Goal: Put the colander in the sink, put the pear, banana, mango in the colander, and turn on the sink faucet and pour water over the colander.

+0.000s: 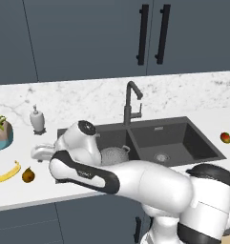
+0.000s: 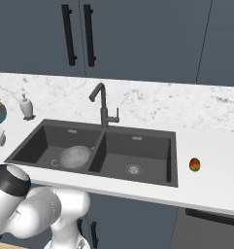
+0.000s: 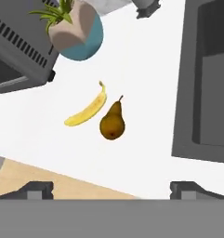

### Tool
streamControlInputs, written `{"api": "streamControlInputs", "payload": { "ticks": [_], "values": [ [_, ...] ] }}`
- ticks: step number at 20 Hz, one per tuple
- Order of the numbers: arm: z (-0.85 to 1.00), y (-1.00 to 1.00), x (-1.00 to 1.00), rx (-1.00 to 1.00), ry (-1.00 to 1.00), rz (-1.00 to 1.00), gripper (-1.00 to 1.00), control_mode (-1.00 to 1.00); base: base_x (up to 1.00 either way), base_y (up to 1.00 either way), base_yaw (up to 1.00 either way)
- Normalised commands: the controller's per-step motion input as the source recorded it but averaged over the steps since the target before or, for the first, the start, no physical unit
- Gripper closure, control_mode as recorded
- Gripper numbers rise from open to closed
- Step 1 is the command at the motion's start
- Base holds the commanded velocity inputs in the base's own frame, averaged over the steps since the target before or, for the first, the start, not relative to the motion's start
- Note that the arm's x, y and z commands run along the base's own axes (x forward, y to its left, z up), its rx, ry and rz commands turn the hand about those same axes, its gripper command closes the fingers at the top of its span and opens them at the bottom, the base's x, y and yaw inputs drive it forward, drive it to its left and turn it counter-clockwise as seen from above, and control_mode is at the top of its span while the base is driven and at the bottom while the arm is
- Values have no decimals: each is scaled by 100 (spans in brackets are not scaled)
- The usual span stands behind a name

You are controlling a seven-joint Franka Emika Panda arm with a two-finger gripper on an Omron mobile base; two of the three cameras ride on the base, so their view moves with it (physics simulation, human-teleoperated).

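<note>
Small round silvery perforated metal colander (image 1: 114,155) sits in the left basin of the dark grey rectangular double-basin sink (image 1: 183,138), near the divider; in the right base view the colander (image 2: 74,156) rests on the basin floor, one little handle toward the front left. Right basin holds a round steel drain (image 2: 133,169).

Tall dark metal sink faucet (image 1: 132,102) with angular gooseneck stands behind the divider, spout over the sink.

Long curved yellow banana (image 3: 88,110) and small brownish-golden pear (image 3: 113,122) lie on the white marble tabletop (image 3: 141,65) left of the sink, just beside each other; whether they touch I cannot tell. From the left base view the banana (image 1: 6,173) lies left of the pear (image 1: 28,175), both near the front edge.

Small roundish red-green mango (image 1: 225,137) lies on the tabletop right of the sink, well apart from the other fruit; same mango (image 2: 194,165) shows in the right base view.

End effector (image 3: 113,189) hovers above the banana and pear, fingers wide apart, nothing between them.

White soap dispenser bottle (image 1: 36,119) stands behind the sink's left corner. Teal round pot with a green plant (image 1: 1,133) sits further left. A grey slotted appliance (image 3: 16,51) lies beside the pot in the hand view. Dark blue cabinets with black bar handles (image 1: 143,34) hang above.

No readable writing or labels.
</note>
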Motion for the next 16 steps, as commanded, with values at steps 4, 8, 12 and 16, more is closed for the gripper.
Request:
{"api": "streamControlInputs", "payload": {
  "ticks": [4,8,12,16],
  "values": [
    [14,20,6,-16,50,-7,-100,-100,0,0,0],
    [-4,15,3,-26,22,-3,-100,-100,0,0,0],
    [-21,15,9,-23,1,-4,-100,-100,0,0,0],
    [-29,24,20,-5,0,-2,-100,-100,0,0,0]
  ]
}}
